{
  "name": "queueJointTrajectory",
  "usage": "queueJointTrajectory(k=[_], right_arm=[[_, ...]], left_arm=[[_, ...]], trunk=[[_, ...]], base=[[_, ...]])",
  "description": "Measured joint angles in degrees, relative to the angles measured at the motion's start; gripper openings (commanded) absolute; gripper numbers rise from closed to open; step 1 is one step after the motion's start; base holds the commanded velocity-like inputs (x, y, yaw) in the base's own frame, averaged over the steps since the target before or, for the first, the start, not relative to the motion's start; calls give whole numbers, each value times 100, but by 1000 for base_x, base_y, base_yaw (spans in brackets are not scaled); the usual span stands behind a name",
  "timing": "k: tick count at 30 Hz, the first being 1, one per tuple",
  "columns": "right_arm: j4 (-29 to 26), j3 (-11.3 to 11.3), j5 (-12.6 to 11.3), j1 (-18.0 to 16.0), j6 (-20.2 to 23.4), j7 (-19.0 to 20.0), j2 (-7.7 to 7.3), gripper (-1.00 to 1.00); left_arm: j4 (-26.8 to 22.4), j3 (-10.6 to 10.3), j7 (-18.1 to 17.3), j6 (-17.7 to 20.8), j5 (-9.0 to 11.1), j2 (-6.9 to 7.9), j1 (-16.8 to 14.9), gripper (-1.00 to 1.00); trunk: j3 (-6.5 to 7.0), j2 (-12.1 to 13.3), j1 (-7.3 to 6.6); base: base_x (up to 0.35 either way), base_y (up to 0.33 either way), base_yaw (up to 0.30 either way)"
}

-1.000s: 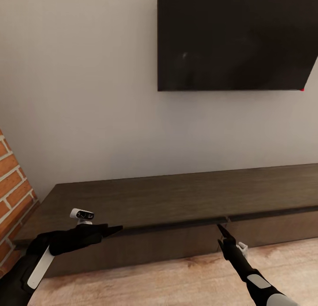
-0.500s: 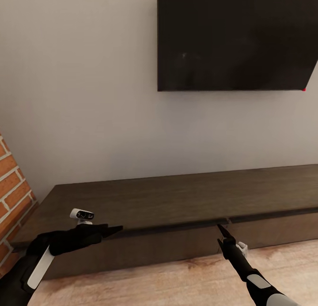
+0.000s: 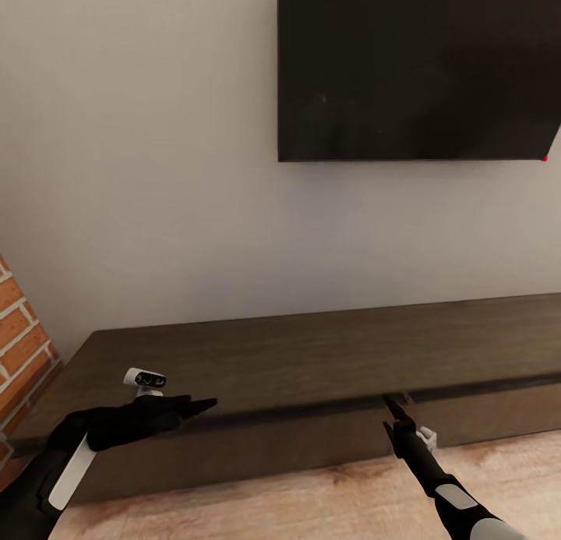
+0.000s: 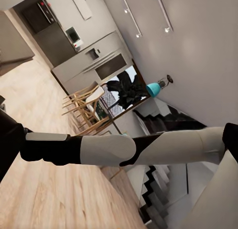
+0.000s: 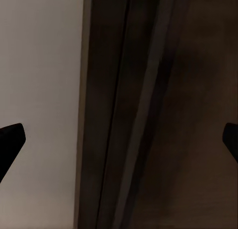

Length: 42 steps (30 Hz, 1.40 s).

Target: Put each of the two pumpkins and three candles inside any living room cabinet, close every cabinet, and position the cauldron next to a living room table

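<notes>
The long, low dark-brown cabinet runs along the wall with a bare flat top, and both drawer fronts sit flush. My right gripper is open and points up at the seam between the two drawers, close to the cabinet's upper front edge. In the right wrist view its fingertips stand far apart over the dark wood of the cabinet. My left gripper hovers in front of the left drawer, pointing right, holding nothing. It looks open.
A large black TV hangs on the grey wall above the cabinet. A red brick wall stands at the left end. Pale wood floor lies in front of the cabinet. The left wrist view looks past my right arm toward a kitchen.
The whole picture has shifted a little: the brick wall slid left and the cabinet sits slightly lower, so the camera moved. Both arms keep the same pose.
</notes>
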Motion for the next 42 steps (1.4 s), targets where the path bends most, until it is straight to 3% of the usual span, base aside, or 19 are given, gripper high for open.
queueJointTrajectory(k=[11, 22, 42], right_arm=[[0, 0, -8, 0, 0, -25, 0, 100], [0, 1, -8, 0, 0, -26, 0, 100], [0, 6, -4, 0, 0, -28, 0, 100]], left_arm=[[0, 0, 0, 0, 15, 8, 2, 100], [0, 0, 0, 0, 17, 2, 5, 100], [0, 0, 0, 0, 2, 1, 9, 100]], trunk=[[0, 0, 2], [-177, -10, 23], [-178, -11, 22]], base=[[23, 0, 0], [0, 0, 0], [58, 0, 0]])
